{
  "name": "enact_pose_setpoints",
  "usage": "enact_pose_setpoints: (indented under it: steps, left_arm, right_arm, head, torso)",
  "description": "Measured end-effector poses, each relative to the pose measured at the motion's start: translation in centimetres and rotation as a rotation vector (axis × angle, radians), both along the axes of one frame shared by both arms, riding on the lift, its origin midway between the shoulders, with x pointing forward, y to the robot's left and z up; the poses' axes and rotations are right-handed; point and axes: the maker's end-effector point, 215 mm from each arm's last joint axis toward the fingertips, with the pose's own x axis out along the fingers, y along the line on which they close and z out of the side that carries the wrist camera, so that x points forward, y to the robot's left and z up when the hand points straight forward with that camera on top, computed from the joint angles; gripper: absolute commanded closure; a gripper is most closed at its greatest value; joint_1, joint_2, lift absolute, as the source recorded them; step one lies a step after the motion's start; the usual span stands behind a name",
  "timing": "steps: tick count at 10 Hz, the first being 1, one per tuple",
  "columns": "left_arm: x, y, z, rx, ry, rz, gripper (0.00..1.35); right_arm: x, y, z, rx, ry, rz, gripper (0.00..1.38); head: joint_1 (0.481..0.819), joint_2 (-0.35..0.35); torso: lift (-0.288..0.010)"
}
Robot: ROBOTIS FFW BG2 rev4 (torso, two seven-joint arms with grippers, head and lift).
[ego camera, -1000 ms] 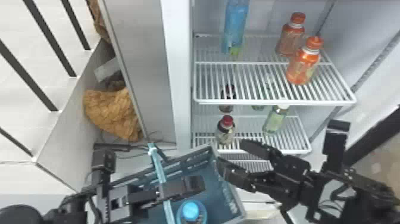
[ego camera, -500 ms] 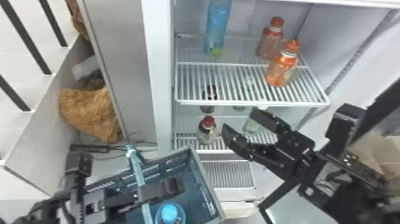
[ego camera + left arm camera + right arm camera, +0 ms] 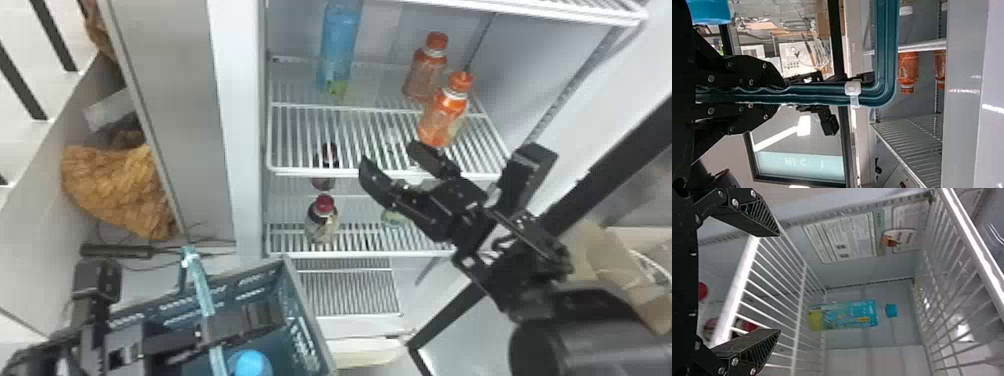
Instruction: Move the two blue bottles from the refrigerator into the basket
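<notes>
Reaching needs my right gripper [image 3: 778, 282], spread, centred on blue bottle [image 3: 850, 315]; my left gripper [image 3: 781, 95], pinching basket handle [image 3: 817, 94], steady.

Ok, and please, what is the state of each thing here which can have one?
White refrigerator: open.
Dark teal plastic basket: handle raised.
Blue-capped bottle: in basket, capped.
Tall blue plastic bottle: upright, capped.
Nearer orange plastic bottle: upright, capped.
Farther orange plastic bottle: upright, capped.
Red-capped dark bottle: upright, capped.
Black left gripper: shut on handle.
Black right gripper: open, empty.
</notes>
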Motion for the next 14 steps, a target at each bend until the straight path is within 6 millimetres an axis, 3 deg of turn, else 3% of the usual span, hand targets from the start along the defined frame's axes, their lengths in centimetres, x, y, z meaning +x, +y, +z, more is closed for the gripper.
enact_pose_setpoints:
  steps: [6,11,14]
  left_arm:
    - [0.2,-0.1,0.2,-0.004,-0.003,-0.003,1.20]
    - [0.3,-0.2,0.3,-0.011,-0.004,-0.005,1.20]
    - [0.5,-0.4,0.4,-0.012,-0.008,-0.009,1.20]
  right_arm:
    - [9.0,-0.1,1.4,0.007,-0.086,-0.061,0.19]
    - [14.8,1.4,2.3,0.015,-0.108,-0.064,0.19]
    - [17.1,2.2,2.8,0.010,-0.105,-0.070,0.18]
  head:
    - [0.695,-0.165]
    - [0.695,-0.135]
    - [0.695,-0.124]
  torso:
    - [-0.010]
    - [-0.010]
    - [-0.010]
